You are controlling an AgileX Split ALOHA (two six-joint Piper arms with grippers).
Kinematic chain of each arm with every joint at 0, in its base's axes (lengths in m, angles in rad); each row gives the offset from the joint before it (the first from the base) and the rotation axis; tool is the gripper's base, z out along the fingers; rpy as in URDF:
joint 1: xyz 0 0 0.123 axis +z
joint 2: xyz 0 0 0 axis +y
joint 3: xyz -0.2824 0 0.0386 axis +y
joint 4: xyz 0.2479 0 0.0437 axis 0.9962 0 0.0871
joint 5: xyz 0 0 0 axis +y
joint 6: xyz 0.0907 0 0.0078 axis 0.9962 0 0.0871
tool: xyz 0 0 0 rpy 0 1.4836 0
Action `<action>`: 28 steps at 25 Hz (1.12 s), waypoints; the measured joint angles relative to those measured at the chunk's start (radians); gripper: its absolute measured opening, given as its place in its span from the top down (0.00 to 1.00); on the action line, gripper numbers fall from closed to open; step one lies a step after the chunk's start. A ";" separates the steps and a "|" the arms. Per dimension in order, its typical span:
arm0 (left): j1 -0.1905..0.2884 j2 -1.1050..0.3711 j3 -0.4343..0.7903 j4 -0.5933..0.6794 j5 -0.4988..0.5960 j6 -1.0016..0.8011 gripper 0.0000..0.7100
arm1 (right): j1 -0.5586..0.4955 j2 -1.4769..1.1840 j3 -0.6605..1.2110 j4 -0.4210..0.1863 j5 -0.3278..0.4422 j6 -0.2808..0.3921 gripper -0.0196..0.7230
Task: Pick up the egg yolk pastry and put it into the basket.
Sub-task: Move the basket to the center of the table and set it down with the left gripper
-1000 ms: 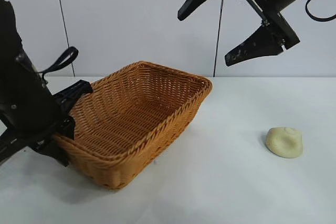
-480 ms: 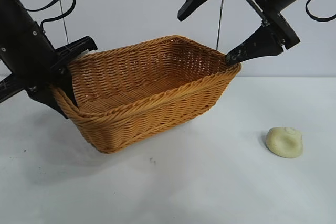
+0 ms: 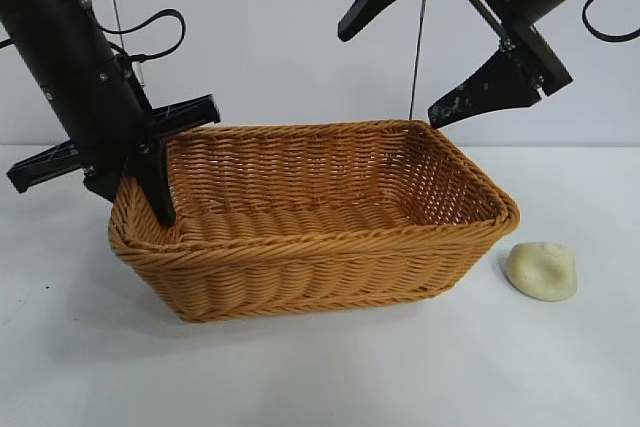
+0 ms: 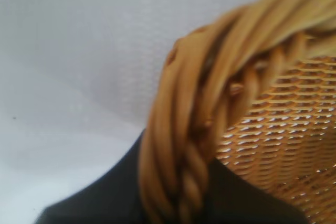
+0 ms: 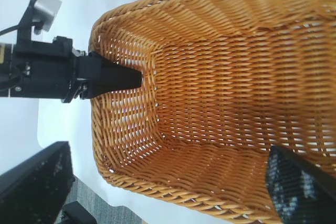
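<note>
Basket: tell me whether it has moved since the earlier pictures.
Yes. The basket, clamped at its rim by the left gripper, has swung round and rightward, and its end now sits close to the unmoved egg yolk pastry.

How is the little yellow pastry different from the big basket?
The egg yolk pastry is small, smooth and pale cream; the basket is big, woven and orange-tan. The pastry lies free, untouched; the basket's rim is gripped by the left pincer. Both are on the white table, close together.

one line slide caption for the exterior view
Left claw grips the basket rim; pastry lies beside it.
</note>
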 joint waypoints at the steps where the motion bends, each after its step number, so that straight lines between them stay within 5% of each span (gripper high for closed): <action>1: 0.001 0.013 -0.018 0.000 0.007 0.022 0.84 | 0.000 0.000 0.000 0.000 0.000 0.000 0.04; 14: 0.070 0.087 -0.084 -0.004 0.052 0.141 0.84 | 0.000 0.000 0.000 0.000 0.000 0.000 0.04; 28: 0.067 0.151 -0.087 -0.037 0.001 0.174 0.84 | 0.000 0.000 0.000 -0.002 0.001 0.000 0.04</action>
